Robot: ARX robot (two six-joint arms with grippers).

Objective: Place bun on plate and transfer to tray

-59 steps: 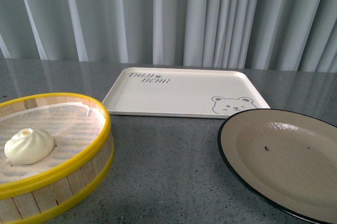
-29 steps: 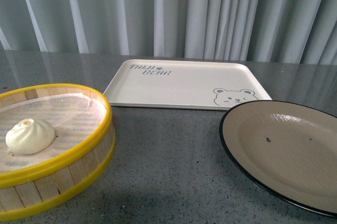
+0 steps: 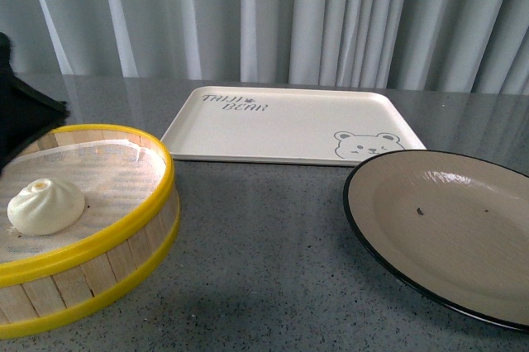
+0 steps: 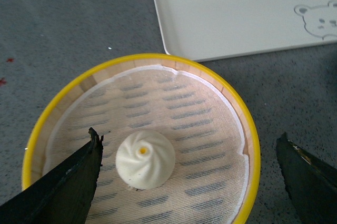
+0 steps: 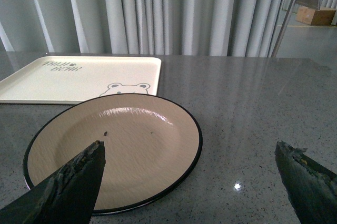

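Bun upright in steamer, twist up, left tool apart, right tool apart

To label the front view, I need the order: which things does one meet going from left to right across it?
Bamboo steamer with the bun in it → tray → plate.

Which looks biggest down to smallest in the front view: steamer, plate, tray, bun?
1-2. steamer and plate: alike, both near and cut off by the frame.
3. tray, farther away.
4. bun.
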